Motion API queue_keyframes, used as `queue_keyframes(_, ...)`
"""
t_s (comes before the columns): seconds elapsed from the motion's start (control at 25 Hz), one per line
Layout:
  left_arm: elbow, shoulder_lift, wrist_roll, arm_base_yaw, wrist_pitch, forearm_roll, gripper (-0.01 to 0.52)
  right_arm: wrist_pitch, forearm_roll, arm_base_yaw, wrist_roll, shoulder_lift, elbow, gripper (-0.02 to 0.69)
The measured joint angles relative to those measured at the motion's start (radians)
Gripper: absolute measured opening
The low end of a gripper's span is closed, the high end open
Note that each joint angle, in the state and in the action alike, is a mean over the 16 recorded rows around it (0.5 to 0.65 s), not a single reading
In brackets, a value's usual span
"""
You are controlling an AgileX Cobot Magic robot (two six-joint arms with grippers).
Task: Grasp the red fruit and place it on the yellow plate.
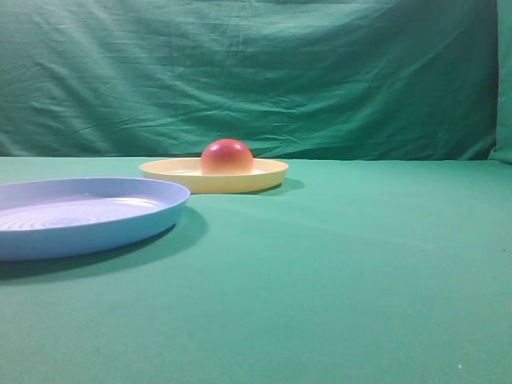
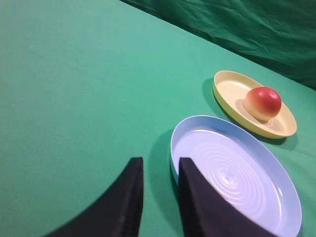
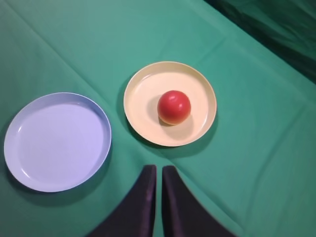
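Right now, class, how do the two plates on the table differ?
The yellow plate holds the red fruit; the blue plate holds nothing. The blue plate looks larger and has concentric rings inside; the yellow plate is plain. Both are round, shallow and rest on the green cloth.

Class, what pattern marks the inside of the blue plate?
Concentric raised rings on the blue plate, clearest in the left wrist view.

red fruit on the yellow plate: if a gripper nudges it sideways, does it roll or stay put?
The red fruit looks round from above and domed in the exterior high view, so it would probably roll or rock. Its glossy skin suggests fingers could slip. The yellow plate has only a low rim, which would likely stop a slow roll, not a hard push.
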Motion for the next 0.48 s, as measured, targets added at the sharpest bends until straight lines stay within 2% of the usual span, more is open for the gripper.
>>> queue_keyframes(0.24, 0.000, 0.000, 0.000, 0.000, 0.000, 0.000, 0.157, -0.139, 0.020, 0.000, 0.002, -0.286, 0.308, 0.000)
queue_keyframes(0.48, 0.000, 0.000, 0.000, 0.000, 0.000, 0.000, 0.157, -0.163, 0.047, 0.000, 0.009, -0.525, 0.496, 0.000)
